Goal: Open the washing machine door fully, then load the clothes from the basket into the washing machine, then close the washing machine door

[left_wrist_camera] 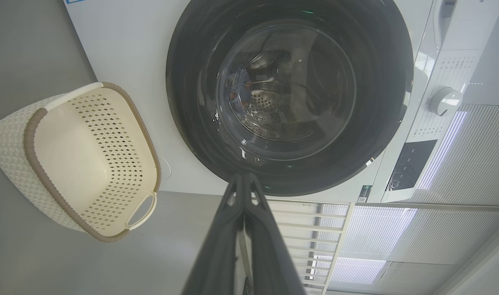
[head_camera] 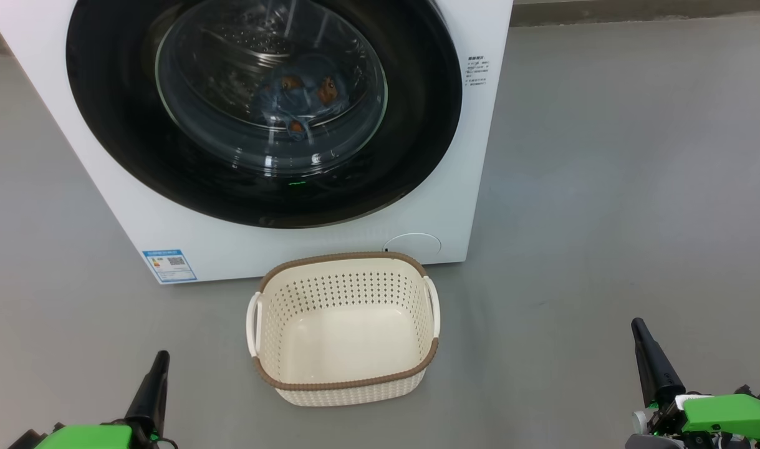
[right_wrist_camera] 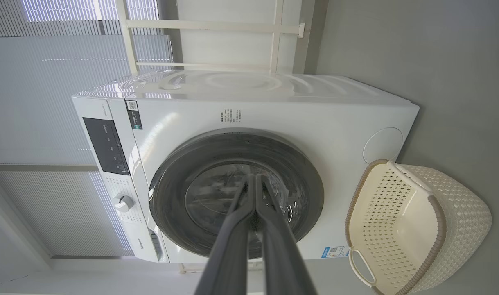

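Basket (head_camera: pixel 348 391) mouth up, long axis along washing machine (head_camera: pixel 292 249) front

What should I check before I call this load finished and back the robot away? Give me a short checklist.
1. Door shut: ok, it sits flush on the washing machine front.
2. Door latched: cannot tell.
3. Clothes inside: ok, blue fabric shows behind the door.
4. Basket emptied: ok, its bottom is bare.
5. Left pincer: ok, shut, holding nothing, apart from the basket.
6. Right pincer: ok, shut, holding nothing, apart from the basket.
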{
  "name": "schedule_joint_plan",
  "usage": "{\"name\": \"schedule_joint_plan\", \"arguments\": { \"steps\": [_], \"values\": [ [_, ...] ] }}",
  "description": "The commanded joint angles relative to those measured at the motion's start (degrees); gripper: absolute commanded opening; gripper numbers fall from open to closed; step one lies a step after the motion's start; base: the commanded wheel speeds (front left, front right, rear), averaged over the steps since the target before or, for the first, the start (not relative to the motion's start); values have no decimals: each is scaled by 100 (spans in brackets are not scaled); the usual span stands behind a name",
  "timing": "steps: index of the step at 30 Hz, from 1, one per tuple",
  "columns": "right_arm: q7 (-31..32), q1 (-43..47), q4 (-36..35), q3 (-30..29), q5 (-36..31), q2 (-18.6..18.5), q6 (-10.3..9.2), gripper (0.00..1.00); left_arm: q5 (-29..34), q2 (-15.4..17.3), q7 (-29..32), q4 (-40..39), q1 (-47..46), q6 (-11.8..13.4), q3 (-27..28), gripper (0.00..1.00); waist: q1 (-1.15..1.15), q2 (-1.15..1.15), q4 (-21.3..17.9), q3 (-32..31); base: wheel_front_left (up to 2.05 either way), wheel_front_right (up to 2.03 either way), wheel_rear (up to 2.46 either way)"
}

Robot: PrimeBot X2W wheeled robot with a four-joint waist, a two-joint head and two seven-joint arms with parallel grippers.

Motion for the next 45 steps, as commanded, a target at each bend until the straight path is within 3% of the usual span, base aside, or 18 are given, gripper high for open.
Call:
{"name": "schedule_joint_plan", "arguments": {
  "steps": [1,45],
  "values": [
    [37,-228,-142,103,31,-13,10,0,19,94,40,-103,-244,-57,209,0,0,0,0,0,0,0,0],
    [68,-232,-140,64,-2,14,10,0,65,56,84,-100,-249,-57,264,0,0,0,0,0,0,0,0]
  ]
}}
